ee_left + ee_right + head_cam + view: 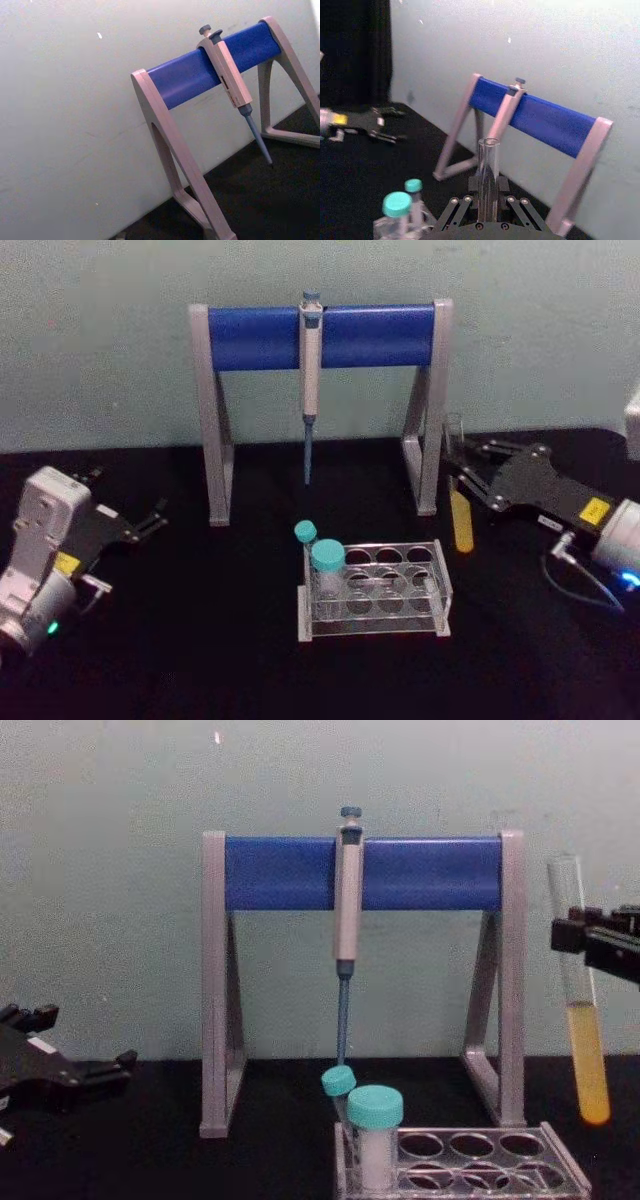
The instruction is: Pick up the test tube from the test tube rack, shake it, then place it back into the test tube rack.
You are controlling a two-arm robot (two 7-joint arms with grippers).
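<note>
The black-linked left gripper (150, 520) has a pale grey casing (45, 510) with a green light (50, 628) at eight o'clock; the black right gripper (458, 475) bears a yellow label (594, 510) and a grey cable (600, 592).

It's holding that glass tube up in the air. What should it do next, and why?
Probably a gentle wrist shake. The right gripper holds the test tube upright, clear of the test tube rack. It is uncapped, so hard swings could spill the yellow liquid. The left gripper sits parked.
</note>
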